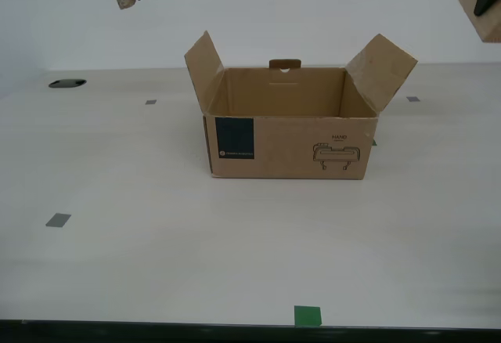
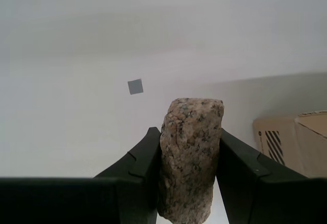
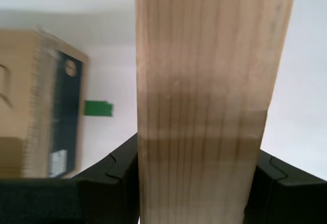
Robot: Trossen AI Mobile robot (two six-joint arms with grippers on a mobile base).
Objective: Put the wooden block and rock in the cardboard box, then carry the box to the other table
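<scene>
The box (image 1: pixel 290 135) stands open near the middle of the table (image 1: pixel 156 265), flaps up; the part of its inside that shows holds nothing. The rock (image 2: pixel 190 157) is held off the table, pinched between the jaws of the second gripper (image 2: pixel 186 183), high at the exterior view's left. The block (image 3: pixel 209 106) is clamped in the first gripper (image 3: pixel 196 183), raised at the exterior view's right. A green square (image 1: pixel 308 315) lies at the table's near edge.

Cardboard box (image 1: pixel 288 135) mid-table (image 1: pixel 156 265), flaps up
</scene>
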